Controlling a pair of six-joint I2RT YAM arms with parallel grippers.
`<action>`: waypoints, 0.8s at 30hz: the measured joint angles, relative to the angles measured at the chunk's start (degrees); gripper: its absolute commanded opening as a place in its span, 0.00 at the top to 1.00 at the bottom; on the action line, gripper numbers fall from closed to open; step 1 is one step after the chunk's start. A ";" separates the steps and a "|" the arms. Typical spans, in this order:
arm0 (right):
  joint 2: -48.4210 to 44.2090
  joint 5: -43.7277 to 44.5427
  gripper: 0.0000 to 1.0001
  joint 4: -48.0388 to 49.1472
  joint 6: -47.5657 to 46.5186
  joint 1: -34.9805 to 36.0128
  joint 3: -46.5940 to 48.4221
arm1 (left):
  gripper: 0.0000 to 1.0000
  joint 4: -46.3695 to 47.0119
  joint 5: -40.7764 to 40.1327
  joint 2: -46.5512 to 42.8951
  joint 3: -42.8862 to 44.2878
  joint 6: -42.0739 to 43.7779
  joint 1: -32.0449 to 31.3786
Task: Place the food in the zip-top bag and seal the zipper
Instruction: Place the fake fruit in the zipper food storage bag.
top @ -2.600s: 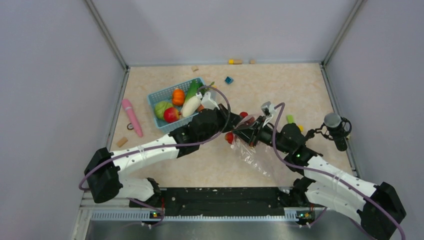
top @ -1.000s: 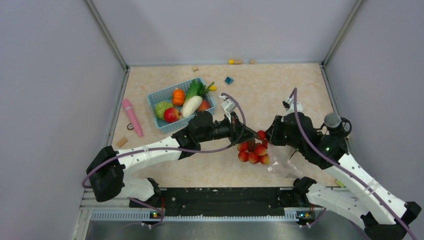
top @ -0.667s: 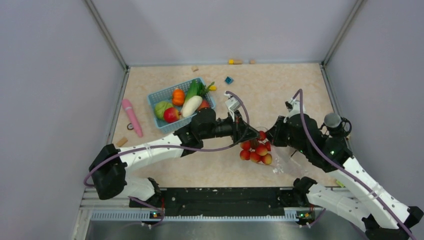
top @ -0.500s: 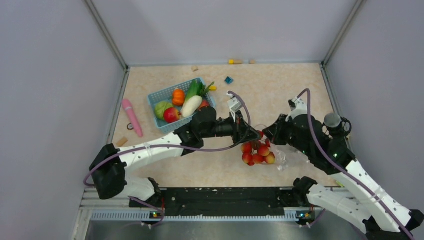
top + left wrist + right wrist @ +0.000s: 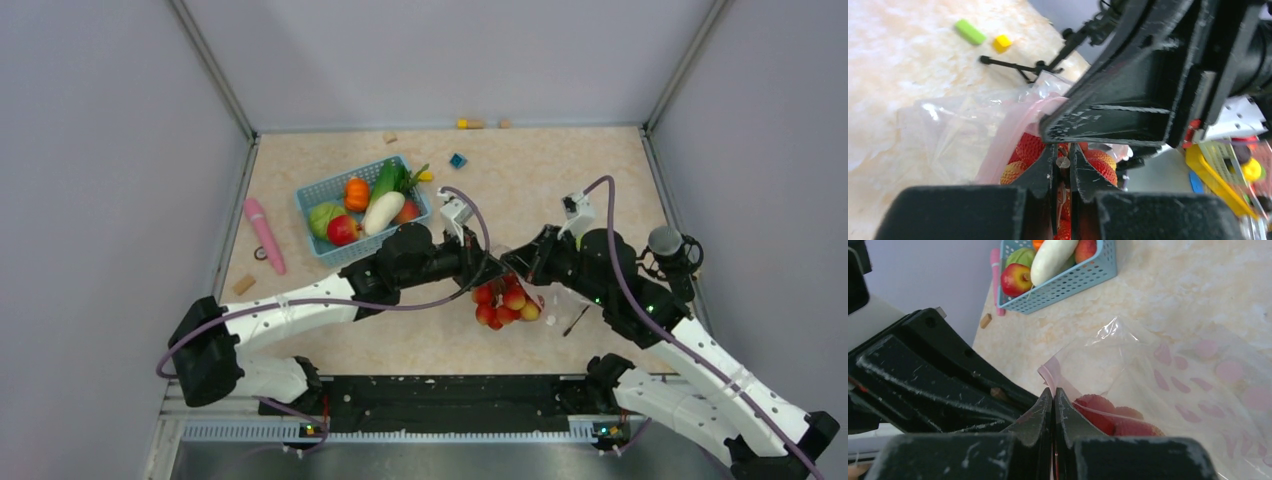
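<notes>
Zipper (image 5: 1046, 374) — between right fingers (image 5: 1040, 412)

cherries (image 5: 505, 302) partly hidden, zipper (image 5: 1008, 132) mostly covered, basket (image 5: 1068, 282) cropped

Pink on clear, red-yellow fruit
The clear zip-top bag (image 5: 1173, 365) is showing pale pink spots and a pale pink zipper (image 5: 1007, 136); the cherries (image 5: 505, 302) are glowing red-yellow against the mottled beige counter (image 5: 560, 170).
</notes>
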 measured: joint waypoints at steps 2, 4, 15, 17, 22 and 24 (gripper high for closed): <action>0.22 -1.77 1.00 2.80 -0.52 -0.04 -1.31 | 1.00 -2.01 -5.68 -2.12 -1.27 -1.62 -0.33; 0.20 -3.80 0.98 6.10 -1.46 -0.17 -2.60 | 1.00 -3.87 -10.71 -4.13 -2.19 -2.84 -0.46; 3.61 -13.70 0.71 13.20 -7.85 -0.20 -5.18 | 1.00 -4.59 -18.69 -5.05 -2.69 -6.19 0.17; 3.63 -14.08 0.67 13.25 -9.27 -0.20 -5.38 | 1.00 -4.96 -19.56 -4.94 -2.69 -6.84 0.17; 2.91 -12.68 0.59 12.70 -12.39 -0.15 -5.46 | 1.00 -5.01 -21.31 -4.94 -2.69 -8.55 0.22; 2.75 -12.68 0.58 12.74 -13.03 -0.13 -5.46 | 1.00 -5.01 -22.25 -4.94 -2.69 -9.86 0.33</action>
